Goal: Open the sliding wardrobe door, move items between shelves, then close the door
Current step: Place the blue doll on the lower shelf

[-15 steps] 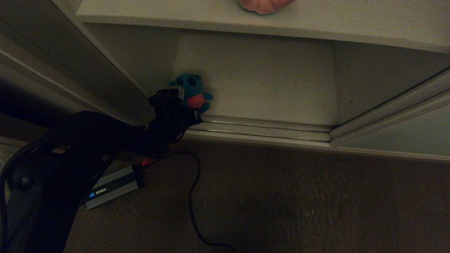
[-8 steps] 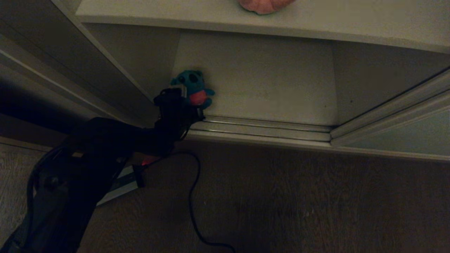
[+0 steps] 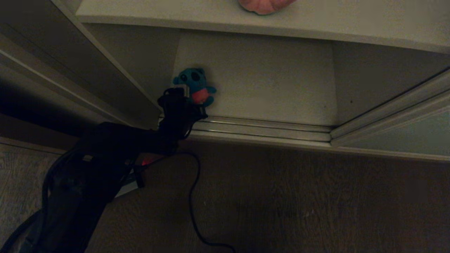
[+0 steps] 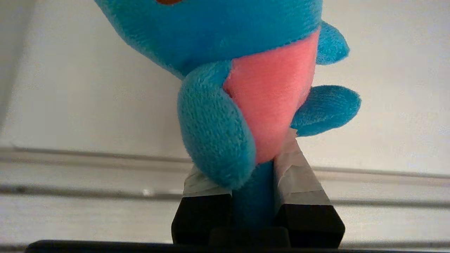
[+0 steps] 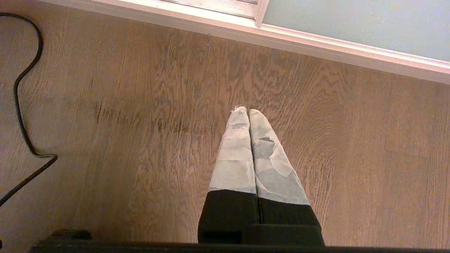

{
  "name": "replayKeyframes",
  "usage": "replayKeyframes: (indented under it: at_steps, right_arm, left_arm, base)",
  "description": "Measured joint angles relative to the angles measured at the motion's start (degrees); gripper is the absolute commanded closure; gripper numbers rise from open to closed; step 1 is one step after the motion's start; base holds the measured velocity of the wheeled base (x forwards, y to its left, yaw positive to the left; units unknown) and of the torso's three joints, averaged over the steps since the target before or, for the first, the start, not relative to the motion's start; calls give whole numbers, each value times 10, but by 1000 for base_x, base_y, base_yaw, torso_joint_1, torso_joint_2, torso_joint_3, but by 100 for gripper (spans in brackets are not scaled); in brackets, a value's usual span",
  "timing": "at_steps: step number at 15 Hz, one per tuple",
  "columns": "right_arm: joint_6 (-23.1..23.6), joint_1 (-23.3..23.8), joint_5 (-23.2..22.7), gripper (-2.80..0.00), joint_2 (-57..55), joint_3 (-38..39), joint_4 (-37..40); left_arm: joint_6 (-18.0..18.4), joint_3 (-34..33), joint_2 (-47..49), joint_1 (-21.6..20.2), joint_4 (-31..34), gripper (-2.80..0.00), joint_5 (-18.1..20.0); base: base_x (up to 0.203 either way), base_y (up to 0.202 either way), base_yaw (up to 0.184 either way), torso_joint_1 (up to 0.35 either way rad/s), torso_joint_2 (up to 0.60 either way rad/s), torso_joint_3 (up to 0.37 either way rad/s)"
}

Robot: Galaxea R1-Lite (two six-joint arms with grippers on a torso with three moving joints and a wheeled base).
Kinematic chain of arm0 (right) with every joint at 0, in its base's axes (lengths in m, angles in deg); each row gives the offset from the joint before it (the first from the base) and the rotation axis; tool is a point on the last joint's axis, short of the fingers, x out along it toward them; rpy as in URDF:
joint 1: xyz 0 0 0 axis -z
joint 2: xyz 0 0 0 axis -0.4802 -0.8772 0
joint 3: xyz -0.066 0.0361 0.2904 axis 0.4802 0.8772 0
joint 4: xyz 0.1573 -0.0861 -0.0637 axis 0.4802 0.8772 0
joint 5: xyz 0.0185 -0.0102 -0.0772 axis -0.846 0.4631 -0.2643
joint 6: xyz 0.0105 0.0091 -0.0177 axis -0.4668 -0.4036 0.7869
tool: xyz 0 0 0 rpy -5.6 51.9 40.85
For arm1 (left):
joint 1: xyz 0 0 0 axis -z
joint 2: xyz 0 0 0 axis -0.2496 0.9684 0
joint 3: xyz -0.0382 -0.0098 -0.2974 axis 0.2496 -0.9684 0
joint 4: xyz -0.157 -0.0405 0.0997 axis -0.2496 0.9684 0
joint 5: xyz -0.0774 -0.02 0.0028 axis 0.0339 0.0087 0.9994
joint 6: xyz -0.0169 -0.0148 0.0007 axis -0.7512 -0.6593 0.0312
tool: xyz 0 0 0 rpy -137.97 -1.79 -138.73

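While the left gripper [image 4: 258, 182] pinches the teal bear [image 3: 194, 86] by its lower body, taped fingers [image 4: 299, 175] pressed against the plush on both sides, the toy sits over the bottom shelf [image 3: 267, 84], just inside the door tracks [image 3: 263, 128] and close to the wardrobe's left side wall [image 3: 140, 59]. Above the bear, on the upper shelf [image 3: 351, 21], part of the pink toy [image 3: 263, 5] shows. To the bear's right, well apart, the sliding wardrobe door [image 3: 404, 133] stands pushed aside. Away from the bear, the right gripper [image 5: 249, 114] hangs over the wooden floor [image 5: 140, 123], fingers pressed together and holding nothing, near a black cable [image 5: 21, 105].
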Motion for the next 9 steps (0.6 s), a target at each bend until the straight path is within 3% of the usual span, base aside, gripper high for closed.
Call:
replayKeyframes:
  at_steps: [9]
  right_arm:
    - [0,0,0,0,0,0,0]
  left_arm:
    - [12,5,1,5,-1,-280,0]
  base:
    - [0,0,0,0,0,0]
